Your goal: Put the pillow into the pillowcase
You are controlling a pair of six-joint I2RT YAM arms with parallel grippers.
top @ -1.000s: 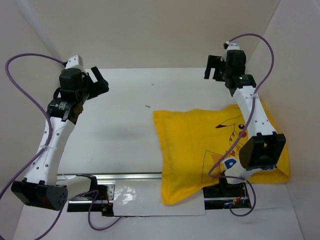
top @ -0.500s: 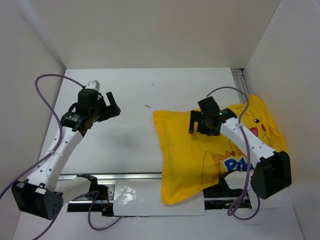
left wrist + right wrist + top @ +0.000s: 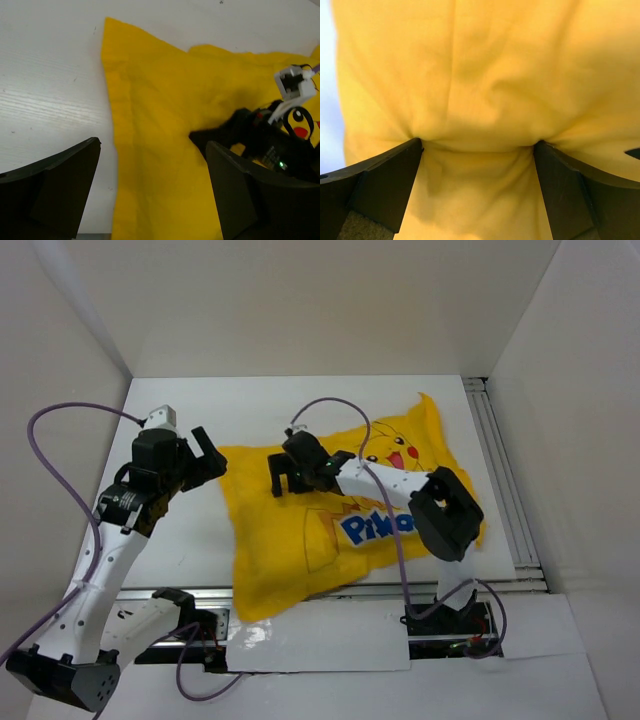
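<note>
L gripper (image 3: 205, 453) is hanging spread wide, gripping nothing, just off the pillowcase's (image 3: 300, 540) left edge, closer to it than a sec ago; the case itself is now lying well left of where it was sitting then; R gripper (image 3: 288, 483), jaws apart, is pressing down on the case's upper-left part, fabric bulging btwn its fingers (image 3: 380, 190), not pinched; the pillow isn't showing anywhere, prob. inside, since the case is looking plump; I'm guessing stuffing's done and they're just repositioning it.

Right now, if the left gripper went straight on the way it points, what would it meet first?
Probably the pillowcase: its yellow edge lies straight ahead of the left gripper, though how far off is unclear.
</note>
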